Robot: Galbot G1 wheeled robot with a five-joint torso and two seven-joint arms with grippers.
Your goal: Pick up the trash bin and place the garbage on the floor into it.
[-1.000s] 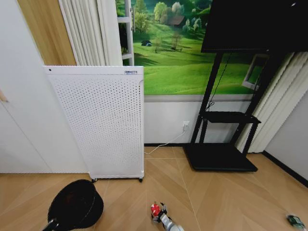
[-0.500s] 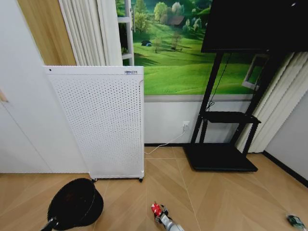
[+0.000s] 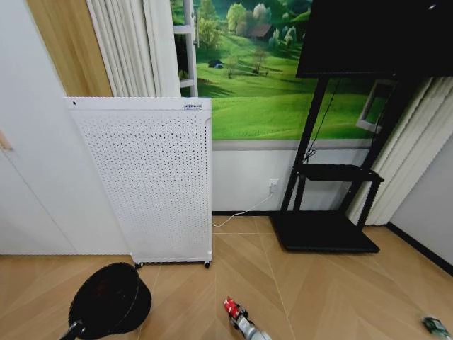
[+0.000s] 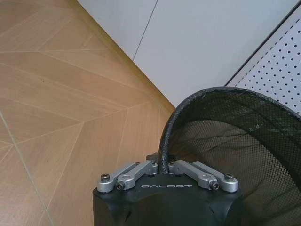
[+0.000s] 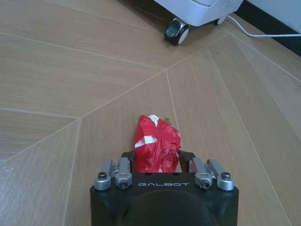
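The trash bin (image 3: 110, 301), a black round mesh basket, sits low on my left, tilted with its mouth toward me. My left gripper (image 4: 163, 164) is shut on its rim, and the mesh wall (image 4: 235, 141) curves away beyond the fingers. My right gripper (image 5: 157, 162) is shut on one piece of garbage, a crumpled red-and-white scrap (image 5: 156, 148), just above the wooden floor. In the head view this scrap (image 3: 230, 307) is low in the middle, at the tip of the right gripper (image 3: 239, 320). A small greenish bottle (image 3: 434, 325) lies on the floor at the far right.
A tall white perforated air purifier (image 3: 152, 180) on castors (image 5: 177, 33) stands behind the bin, with its white cable (image 5: 263, 34) running along the wall. A black TV stand (image 3: 325, 230) is at the back right. Open wooden floor lies between them.
The right gripper has moved slightly down and closed on the red scrap. The bin is still in the left gripper.
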